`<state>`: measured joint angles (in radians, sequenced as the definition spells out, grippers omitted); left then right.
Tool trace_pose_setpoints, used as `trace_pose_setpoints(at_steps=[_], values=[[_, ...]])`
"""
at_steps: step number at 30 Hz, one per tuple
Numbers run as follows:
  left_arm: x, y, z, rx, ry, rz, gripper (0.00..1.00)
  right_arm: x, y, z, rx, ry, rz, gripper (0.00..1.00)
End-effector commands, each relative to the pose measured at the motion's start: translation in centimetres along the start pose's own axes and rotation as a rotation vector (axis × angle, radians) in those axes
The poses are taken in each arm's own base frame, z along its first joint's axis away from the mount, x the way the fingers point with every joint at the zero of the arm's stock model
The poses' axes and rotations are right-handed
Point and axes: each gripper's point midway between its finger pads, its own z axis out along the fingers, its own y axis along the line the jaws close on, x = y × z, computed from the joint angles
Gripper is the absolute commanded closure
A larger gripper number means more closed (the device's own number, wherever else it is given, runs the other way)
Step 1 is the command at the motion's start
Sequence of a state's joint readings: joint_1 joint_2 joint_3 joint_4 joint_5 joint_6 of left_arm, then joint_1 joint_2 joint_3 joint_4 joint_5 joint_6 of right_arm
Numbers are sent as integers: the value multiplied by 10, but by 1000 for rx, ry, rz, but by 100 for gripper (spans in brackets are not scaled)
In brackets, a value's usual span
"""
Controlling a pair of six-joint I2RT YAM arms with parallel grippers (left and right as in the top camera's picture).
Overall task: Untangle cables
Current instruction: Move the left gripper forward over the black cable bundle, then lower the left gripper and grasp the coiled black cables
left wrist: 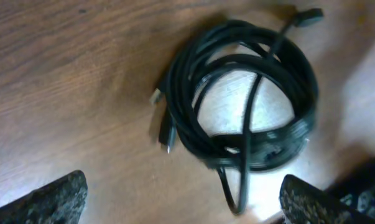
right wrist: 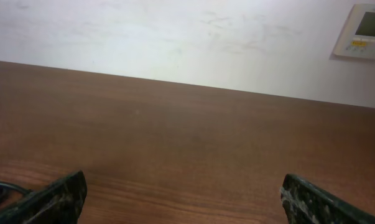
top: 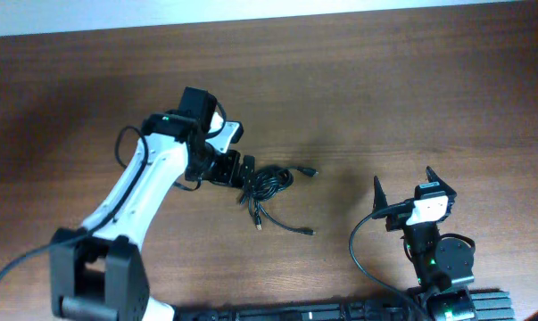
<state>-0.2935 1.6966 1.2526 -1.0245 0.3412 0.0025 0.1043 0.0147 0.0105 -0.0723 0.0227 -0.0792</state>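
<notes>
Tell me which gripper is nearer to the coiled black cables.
Left. The left gripper is open right beside the cables, which fill its wrist view. The right gripper, also open, stands well apart on their other side.

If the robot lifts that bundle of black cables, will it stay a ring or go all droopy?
Probably droopy: the cables are thin and lie in loose loops, so the ring would likely sag. Being so thin, it looks light. The loose ends with plugs would likely dangle, and crossing strands may snag.
</notes>
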Motion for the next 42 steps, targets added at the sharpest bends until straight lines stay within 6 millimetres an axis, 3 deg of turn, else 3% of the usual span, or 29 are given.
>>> trace_pose_setpoints(at_steps=[1, 10, 14, 30, 42], values=[[5, 6, 23, 11, 62, -39, 1, 3, -4, 0, 22, 6, 7, 1], [12, 13, 59, 34, 164, -72, 1, 3, -4, 0, 22, 7, 6, 1], [14, 0, 69, 37, 183, -30, 1, 3, -4, 0, 22, 6, 7, 1], [-7, -39, 88, 17, 90, 186, 1, 3, -4, 0, 22, 6, 7, 1], [-15, -26, 94, -118, 63, 429, 1, 3, -4, 0, 22, 6, 7, 1]])
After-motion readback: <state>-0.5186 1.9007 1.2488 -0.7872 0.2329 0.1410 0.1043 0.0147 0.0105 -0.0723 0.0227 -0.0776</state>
